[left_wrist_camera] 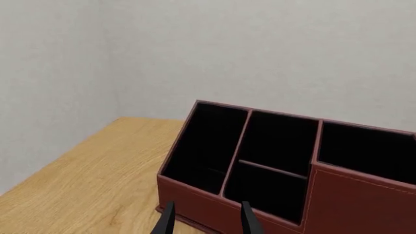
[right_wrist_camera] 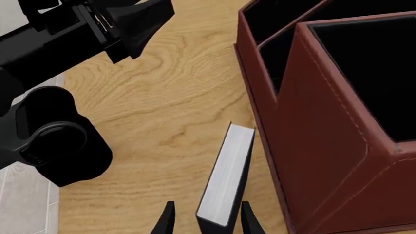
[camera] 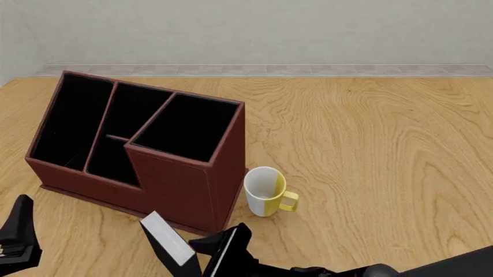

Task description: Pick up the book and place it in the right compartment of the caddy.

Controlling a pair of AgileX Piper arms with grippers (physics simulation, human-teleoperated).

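Note:
The book, black-covered with a white page block, stands tilted on the table just in front of the caddy. In the right wrist view the book lies between the fingers of my right gripper, which is open, with a gap showing on one side. The right gripper comes in from the bottom edge. The right compartment is the big black pocket at the caddy's right end and holds nothing. My left gripper is open and holds nothing, near the caddy's front left corner.
A white-and-yellow mug stands upright just right of the caddy. The left gripper sits at the table's front left. The left arm fills one side of the right wrist view, close to the book. Bare wood stretches to the right.

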